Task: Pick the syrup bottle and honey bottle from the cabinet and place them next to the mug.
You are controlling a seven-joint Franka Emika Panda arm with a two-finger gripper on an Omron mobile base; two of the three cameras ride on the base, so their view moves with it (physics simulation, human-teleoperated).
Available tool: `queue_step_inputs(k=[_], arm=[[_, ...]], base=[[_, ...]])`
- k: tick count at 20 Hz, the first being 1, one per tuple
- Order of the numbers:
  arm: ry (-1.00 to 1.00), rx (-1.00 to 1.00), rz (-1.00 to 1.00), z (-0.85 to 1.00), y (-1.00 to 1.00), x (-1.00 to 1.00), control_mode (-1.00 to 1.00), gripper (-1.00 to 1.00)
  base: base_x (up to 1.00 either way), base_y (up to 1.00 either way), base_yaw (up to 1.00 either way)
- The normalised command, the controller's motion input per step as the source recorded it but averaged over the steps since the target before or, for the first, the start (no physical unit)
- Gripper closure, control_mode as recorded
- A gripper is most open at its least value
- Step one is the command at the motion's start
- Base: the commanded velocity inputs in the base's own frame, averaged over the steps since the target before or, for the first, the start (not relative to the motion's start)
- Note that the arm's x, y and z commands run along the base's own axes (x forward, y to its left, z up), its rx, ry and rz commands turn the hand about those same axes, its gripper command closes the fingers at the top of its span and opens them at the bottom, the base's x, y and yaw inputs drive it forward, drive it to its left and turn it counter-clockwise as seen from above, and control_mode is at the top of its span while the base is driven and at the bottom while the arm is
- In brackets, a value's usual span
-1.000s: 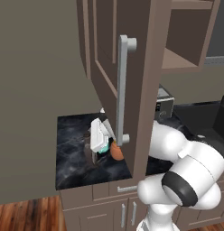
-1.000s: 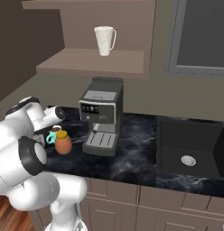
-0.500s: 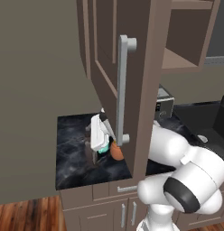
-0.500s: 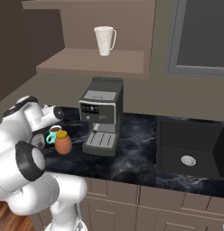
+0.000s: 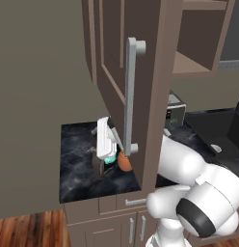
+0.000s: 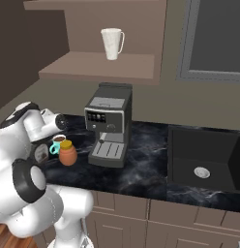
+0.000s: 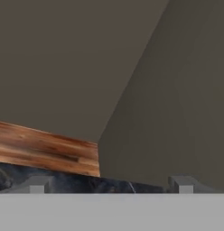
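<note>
1. While the white two-finger gripper (image 5: 103, 161) hangs low over the glossy black marbled counter (image 5: 75, 164), its jaws stand wide apart, nothing between them; the hand view confirms it, two small grey fingertips (image 7: 38, 185) far apart at the bottom edge.
2. Just beside the jaws sits the squat, rounded orange-brown honey bottle (image 6: 67, 154) with its small yellow cap, smooth and glossy, touching or nearly touching the small teal mug (image 6: 56, 144) of dark liquid.
3. From the left base view, that bottle is half hidden behind the brown wooden panelled cabinet door (image 5: 140, 72) with its long grey bar handle (image 5: 130, 96); only an orange sliver and a hint of teal show.
4. Well beyond the jaws stands a boxy grey coffee machine (image 6: 107, 123).
</note>
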Motion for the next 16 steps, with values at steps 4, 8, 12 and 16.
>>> queue_step_inputs(k=[4,8,12,16], arm=[[-0.11,0.01,0.0,0.05,0.0,0.0,-1.0,-1.0],[-0.07,0.0,0.0,0.04,0.0,0.0,-1.0,-1.0],[-0.08,0.0,0.0,0.23,0.0,0.0,-1.0,-1.0],[-0.01,0.0,0.0,0.22,0.0,0.0,-1.0,-1.0]], base=[[0.0,0.0,0.0],[0.0,0.0,0.0],[0.0,0.0,0.0],[0.0,0.0,0.0]])
